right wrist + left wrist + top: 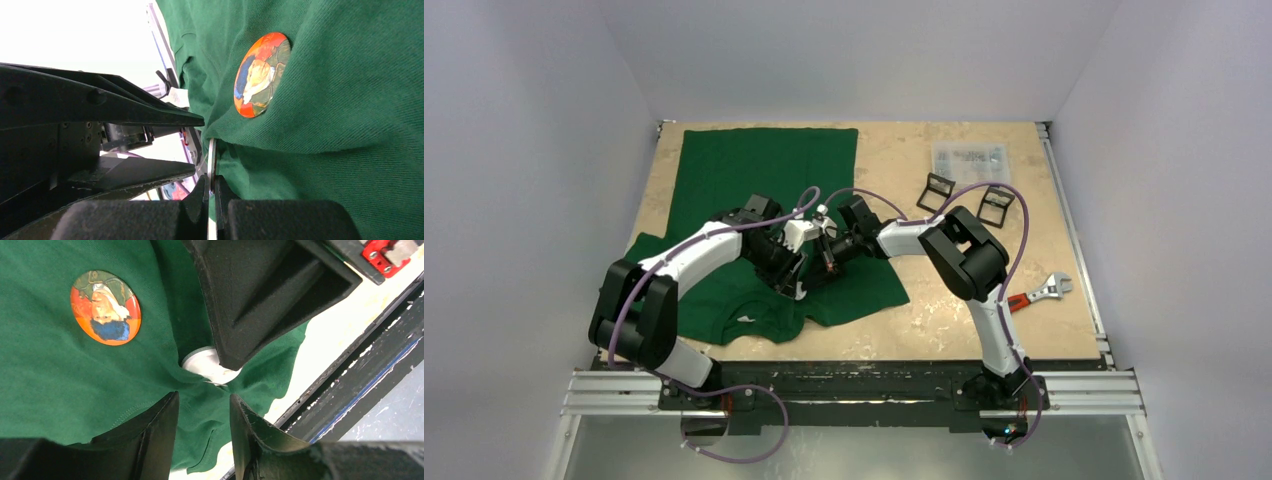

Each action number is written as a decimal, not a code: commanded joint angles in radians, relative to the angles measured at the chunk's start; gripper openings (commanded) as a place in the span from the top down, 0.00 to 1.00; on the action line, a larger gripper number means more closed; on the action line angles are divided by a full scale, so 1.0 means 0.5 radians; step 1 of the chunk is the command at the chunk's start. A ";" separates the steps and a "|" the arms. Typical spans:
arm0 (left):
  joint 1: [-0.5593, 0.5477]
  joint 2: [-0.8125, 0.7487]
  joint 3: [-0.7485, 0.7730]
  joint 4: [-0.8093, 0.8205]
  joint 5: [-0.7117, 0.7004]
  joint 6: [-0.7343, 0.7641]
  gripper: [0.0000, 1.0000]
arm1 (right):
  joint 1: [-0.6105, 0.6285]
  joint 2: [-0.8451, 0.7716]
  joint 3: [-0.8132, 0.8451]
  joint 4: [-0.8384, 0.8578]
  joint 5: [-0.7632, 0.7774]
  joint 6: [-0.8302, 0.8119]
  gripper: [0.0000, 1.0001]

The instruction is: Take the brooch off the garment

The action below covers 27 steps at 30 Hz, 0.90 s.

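Note:
The dark green garment [744,170] lies spread on the left half of the table. A round orange picture brooch [105,307] sits pinned flat on its cloth and shows again in the right wrist view [261,75]. My right gripper [210,182] is shut on the rim of a thin white disc [211,160], with cloth bunched tightly against the disc [207,367]. My left gripper [204,397] faces it, jaws apart on either side of a ridge of green cloth [200,415]. Both grippers meet over the shirt's upper part [814,255].
A red-handled wrench [1041,292] lies at the right edge. Two small black frames [936,190] [996,203] and a clear plastic box [969,158] sit at the back right. The metal rail [874,385] runs along the table's near edge, close below the shirt's collar.

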 commanded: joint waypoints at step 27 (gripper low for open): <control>-0.034 0.083 0.103 -0.037 0.179 -0.061 1.00 | -0.037 -0.081 0.061 -0.014 0.003 0.004 1.00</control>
